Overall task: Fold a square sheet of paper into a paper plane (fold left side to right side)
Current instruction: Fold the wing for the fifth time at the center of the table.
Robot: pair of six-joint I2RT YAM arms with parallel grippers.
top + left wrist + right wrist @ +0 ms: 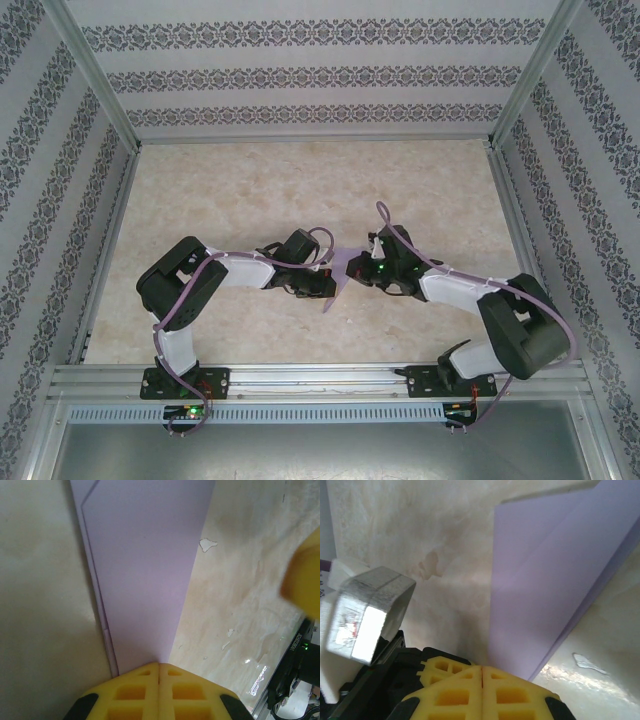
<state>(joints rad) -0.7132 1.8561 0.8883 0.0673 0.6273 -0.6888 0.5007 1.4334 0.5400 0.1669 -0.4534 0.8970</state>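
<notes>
The lilac paper [338, 287] lies folded into a narrow, layered, tapering shape on the marble-look table, between my two grippers at mid-table. My left gripper [327, 279] reaches in from the left. In the left wrist view, the left gripper [159, 664] is shut, its yellow tips at the narrow end of the paper [145, 570], with stacked fold edges along the paper's left side. My right gripper [358, 268] comes from the right. In the right wrist view, the right gripper [482, 667] is shut, its tips at the near edge of the paper [540, 595]. No paper shows between either pair of jaws.
Patterned walls and metal frame posts enclose the table on three sides. A metal rail [320, 375] with the arm bases runs along the near edge. Small white flakes [207, 544] lie on the tabletop [300, 190] beside the paper. Both wrists crowd close together at the centre.
</notes>
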